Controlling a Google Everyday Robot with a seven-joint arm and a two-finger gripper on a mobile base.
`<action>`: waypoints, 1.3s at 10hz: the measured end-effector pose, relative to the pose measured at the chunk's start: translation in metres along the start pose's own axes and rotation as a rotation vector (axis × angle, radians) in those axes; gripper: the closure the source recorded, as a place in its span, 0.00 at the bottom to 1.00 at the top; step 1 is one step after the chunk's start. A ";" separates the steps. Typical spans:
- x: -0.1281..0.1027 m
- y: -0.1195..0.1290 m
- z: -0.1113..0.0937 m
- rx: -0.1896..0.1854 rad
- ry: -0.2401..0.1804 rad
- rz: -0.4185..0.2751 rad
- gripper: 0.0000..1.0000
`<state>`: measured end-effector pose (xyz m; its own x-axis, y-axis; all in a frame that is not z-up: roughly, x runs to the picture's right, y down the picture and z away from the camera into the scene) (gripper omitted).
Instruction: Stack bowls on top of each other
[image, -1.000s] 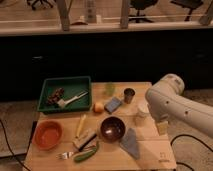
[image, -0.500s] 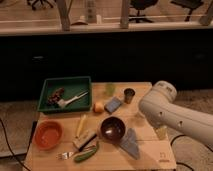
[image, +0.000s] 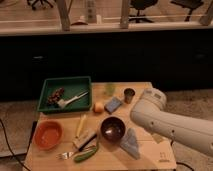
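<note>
The glossy dark brown bowl (image: 113, 128) stands upright near the middle of the wooden table (image: 150, 157). The orange-red bowl (image: 48, 134) stands apart from it at the table's front left. Both look empty. My white arm (image: 160, 120) shows, reaching in from the lower right, with its rounded joint just right of the brown bowl. Only one tan fingertip of my gripper is in view; the rest may be hidden behind the arm.
A green tray (image: 65, 93) with utensils sits at the back left. A small metal cup (image: 129, 95), a blue sponge (image: 113, 104), an orange fruit (image: 98, 107), a yellow item (image: 80, 125), a fork (image: 67, 155) and a pale blue packet (image: 131, 144) surround the bowls.
My arm has swung left and lower, closer to the brown bowl. The bowls and other objects have not moved.
</note>
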<state>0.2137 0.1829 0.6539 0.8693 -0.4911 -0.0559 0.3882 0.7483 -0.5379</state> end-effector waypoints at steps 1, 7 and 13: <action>-0.002 0.000 -0.001 0.003 0.007 -0.012 0.20; -0.012 -0.002 0.001 0.056 0.022 -0.048 0.20; -0.009 -0.013 -0.006 0.095 0.048 -0.070 0.20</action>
<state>0.1995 0.1750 0.6561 0.8246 -0.5624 -0.0621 0.4763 0.7493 -0.4602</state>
